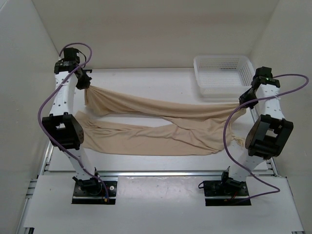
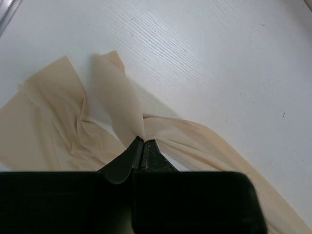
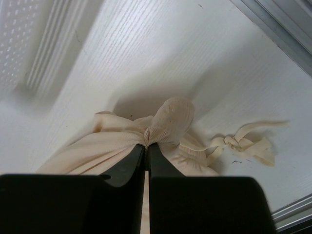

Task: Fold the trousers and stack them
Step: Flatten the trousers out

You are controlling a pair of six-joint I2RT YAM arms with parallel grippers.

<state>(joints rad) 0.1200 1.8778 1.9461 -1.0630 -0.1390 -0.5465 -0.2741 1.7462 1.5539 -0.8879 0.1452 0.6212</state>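
The beige-tan trousers (image 1: 161, 127) stretch across the white table between the two arms. One leg hangs taut and lifted at the far side; the other lies wrinkled nearer the arm bases. My left gripper (image 1: 87, 84) is shut on a leg end at the far left, and the pinched fabric (image 2: 122, 105) shows above its closed jaws (image 2: 143, 142). My right gripper (image 1: 242, 104) is shut on the gathered waistband (image 3: 165, 122) at the right, held above the table (image 3: 147, 144). A tied drawstring (image 3: 241, 142) trails beside it.
A white plastic mesh basket (image 1: 224, 74) stands at the far right, just behind the right gripper; its wall shows in the right wrist view (image 3: 19, 44). A metal rail (image 1: 161, 172) runs along the table's near edge. White walls enclose the table.
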